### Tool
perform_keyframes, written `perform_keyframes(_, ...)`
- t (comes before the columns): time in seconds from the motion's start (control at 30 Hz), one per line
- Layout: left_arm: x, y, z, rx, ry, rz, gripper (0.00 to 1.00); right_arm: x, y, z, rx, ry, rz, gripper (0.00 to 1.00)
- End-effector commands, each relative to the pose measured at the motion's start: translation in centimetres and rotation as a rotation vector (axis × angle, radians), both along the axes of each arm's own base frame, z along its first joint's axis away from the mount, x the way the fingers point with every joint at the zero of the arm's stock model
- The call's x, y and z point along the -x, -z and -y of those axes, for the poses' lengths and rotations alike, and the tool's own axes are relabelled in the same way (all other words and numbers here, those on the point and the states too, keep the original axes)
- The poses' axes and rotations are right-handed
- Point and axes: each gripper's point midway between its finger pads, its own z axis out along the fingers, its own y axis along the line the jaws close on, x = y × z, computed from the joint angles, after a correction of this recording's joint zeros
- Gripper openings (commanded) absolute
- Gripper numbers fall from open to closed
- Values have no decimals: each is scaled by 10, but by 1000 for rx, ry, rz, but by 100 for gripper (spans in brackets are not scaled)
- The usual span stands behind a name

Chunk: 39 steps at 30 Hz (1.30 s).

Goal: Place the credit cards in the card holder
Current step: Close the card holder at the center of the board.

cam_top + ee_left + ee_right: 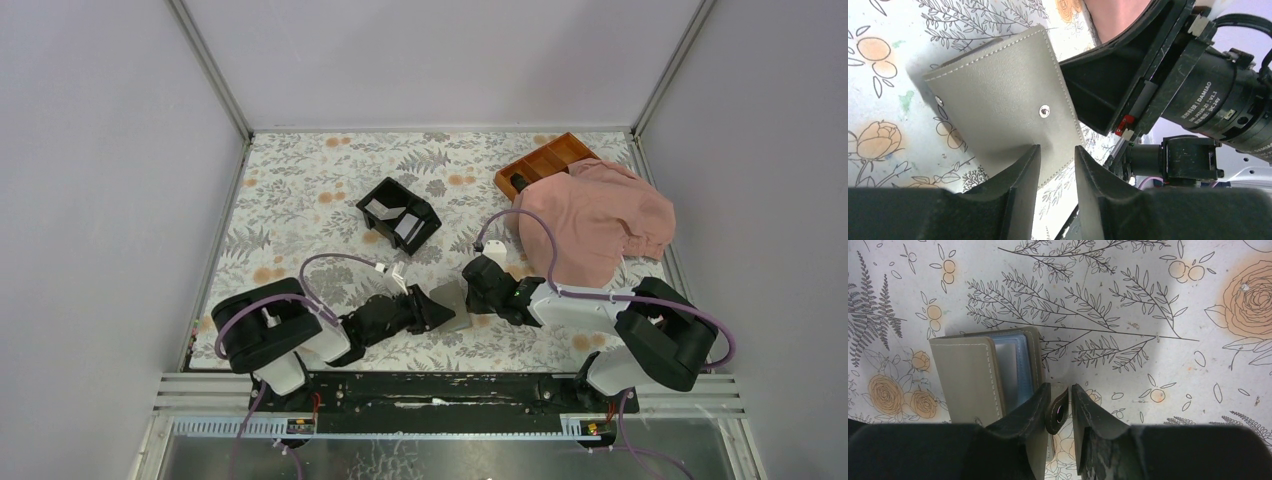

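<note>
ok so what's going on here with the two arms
Both arms are working on the grey card holder near the front of the table. The left gripper has its fingers over the face of it; whether it is pinching is unclear. The right gripper straddles the snap tab, jaws apart, and the holder lies partly open. The credit cards lie in the black box further back, untouched.

Left end effector (1057,150) — right end effector (1060,389) — nose-to-nose

top: overhead, far | wrists: close, low | shared: card holder (1003,105)
</note>
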Motion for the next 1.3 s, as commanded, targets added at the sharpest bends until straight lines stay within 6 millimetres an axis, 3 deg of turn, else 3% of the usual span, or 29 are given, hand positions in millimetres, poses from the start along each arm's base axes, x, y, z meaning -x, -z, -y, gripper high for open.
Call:
perform_keyframes(0.0, -4, -21, 2, 102, -44, 36, 35, 2, -1, 1, 4, -10, 5, 30)
perform_keyframes(0.4, 2, 3, 13, 8, -16, -5, 9, 2, -1, 1, 0, -9, 9, 30)
perform_keyframes(0.8, 6, 36, 12, -201, -64, -64, 4, -3, -18, 9, 26, -3, 60, 39)
perform_keyframes(1.27, 4, 48, 4, -289, -102, -85, 4, -10, -42, 8, 14, -16, 115, 39)
